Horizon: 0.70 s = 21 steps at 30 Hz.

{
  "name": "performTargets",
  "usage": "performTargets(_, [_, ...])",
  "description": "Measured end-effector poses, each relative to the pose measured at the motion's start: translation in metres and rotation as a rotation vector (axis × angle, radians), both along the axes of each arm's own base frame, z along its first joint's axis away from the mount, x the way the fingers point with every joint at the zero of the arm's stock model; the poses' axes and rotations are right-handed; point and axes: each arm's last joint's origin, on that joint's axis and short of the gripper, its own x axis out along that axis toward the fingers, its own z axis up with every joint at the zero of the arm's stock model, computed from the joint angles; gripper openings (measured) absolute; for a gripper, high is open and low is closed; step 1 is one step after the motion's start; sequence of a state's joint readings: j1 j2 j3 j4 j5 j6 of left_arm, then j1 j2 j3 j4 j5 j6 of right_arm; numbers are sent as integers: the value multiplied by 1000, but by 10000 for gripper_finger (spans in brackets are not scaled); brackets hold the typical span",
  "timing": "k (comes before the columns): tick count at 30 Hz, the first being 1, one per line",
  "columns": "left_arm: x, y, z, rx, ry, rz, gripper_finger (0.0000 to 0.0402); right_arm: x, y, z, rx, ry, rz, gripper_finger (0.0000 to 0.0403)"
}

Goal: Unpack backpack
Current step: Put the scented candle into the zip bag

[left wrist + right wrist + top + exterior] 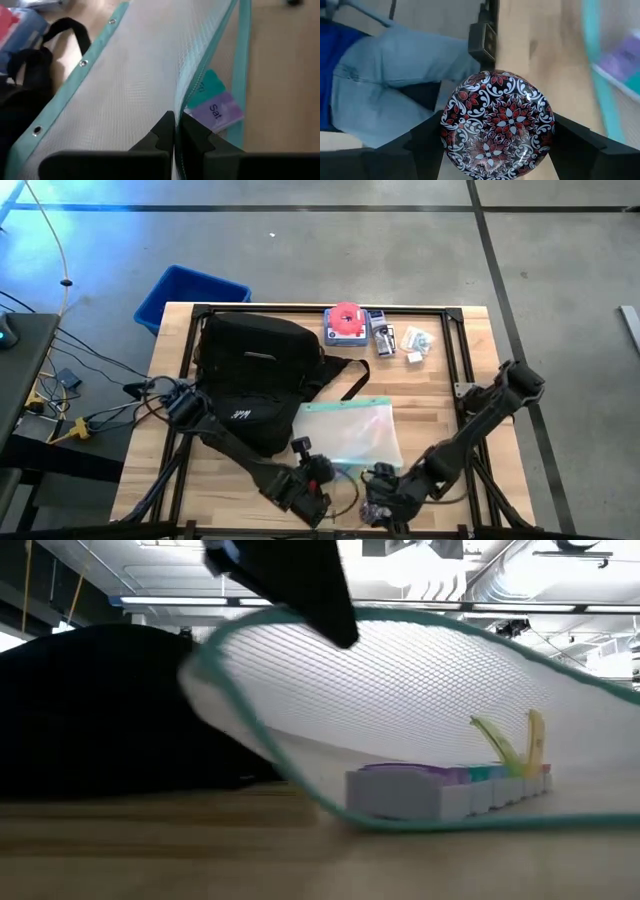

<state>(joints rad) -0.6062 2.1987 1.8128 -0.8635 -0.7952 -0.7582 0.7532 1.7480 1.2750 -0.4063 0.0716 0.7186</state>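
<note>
Backpack [255,375] lies on the left half of the desk [440,395], black, slumped, straps trailing toward the middle; it touches the mesh pouch's far-left corner. Mesh pouch [348,432], clear with teal edging, lies just right of it at desk centre. Left gripper [175,140] at the near edge, fingers pressed together on the pouch's teal zipper edge [192,100], lifting that edge so the pouch bellies up like a tent in the low view, probably to hold the mouth steady or open for the other arm. Inside the pouch: a weekly pill organiser [440,790], pastel lids, one marked "Sat" (seen from the left wrist), and a yellow-green looped item [510,745] I cannot identify. Right gripper [495,145] near the front edge beside the pouch, fingers spread wide around a round disc with red, white and black floral pattern [497,122], pinching it at both sides; likely just drawn out and due to be set down. Far edge of the desk: a red round item on a blue pack [347,323] and small packets [400,342], laid out apart from each other, apparently as unpacked goods. Blue bin [190,295] off the far-left corner, contents not visible. A person's legs in light jeans [395,75] show beyond the desk.
</note>
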Motion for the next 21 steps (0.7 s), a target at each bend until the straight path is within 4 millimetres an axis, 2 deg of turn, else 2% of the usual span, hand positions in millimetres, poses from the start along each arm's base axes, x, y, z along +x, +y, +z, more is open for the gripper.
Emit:
performTargets(4, [9, 12, 3, -32, -18, 28, 0, 19, -8, -22, -123, -40, -10, 267])
performTargets(10, [8, 10, 3, -50, -23, 39, 0, 47, -45, -40, -346, -85, -145, 270])
performTargets(15, [-1, -1, 3, -16, -24, 17, 0, 65, -71, -45, -365, -85, -208, 273])
performTargets(21, [-7, -6, 3, -1, -41, 38, 0, 84, -84, -56, -365, -129, -255, 300])
